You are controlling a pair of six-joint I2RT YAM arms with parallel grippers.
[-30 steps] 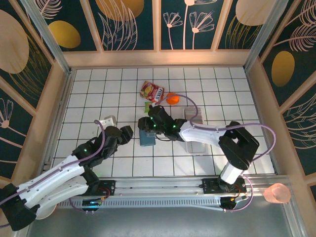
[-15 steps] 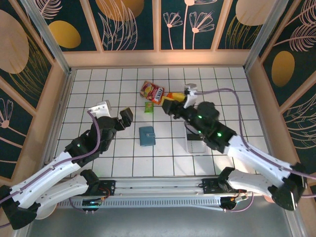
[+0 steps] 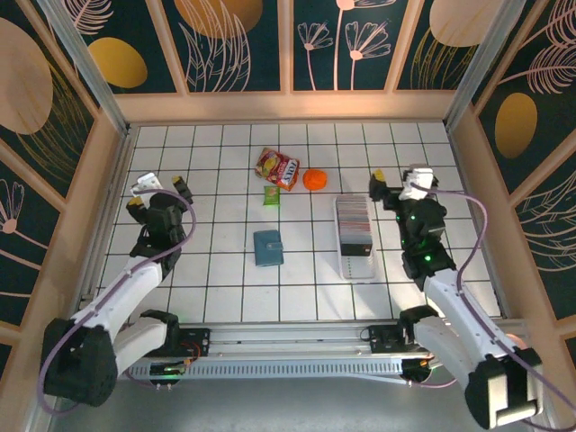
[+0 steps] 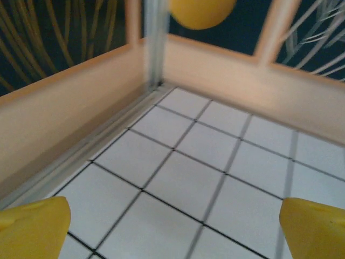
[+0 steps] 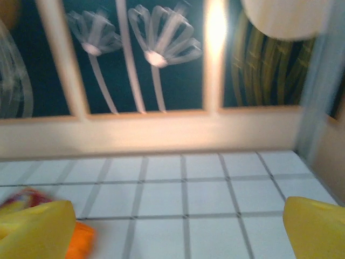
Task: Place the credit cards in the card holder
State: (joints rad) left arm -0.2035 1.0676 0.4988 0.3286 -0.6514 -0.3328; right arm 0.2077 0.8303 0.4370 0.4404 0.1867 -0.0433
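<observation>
Left tool (image 3: 157,192) and right tool (image 3: 402,178) wide, empty, well apart, both aimed toward the far wall (image 3: 288,104)

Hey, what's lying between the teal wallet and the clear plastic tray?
Nothing. In the top view, the stretch between the card holder and the clear tray is bare white tiled floor.

**Both arms spread apart, jaws wide open**

The left arm (image 3: 126,290) reaches up the left side. The left gripper (image 3: 158,193) is spread wide with nothing between its yellow fingertips (image 4: 32,229). The right arm (image 3: 450,301) extends far along the right side, and the right gripper (image 3: 402,180) is equally wide and grips nothing
</observation>
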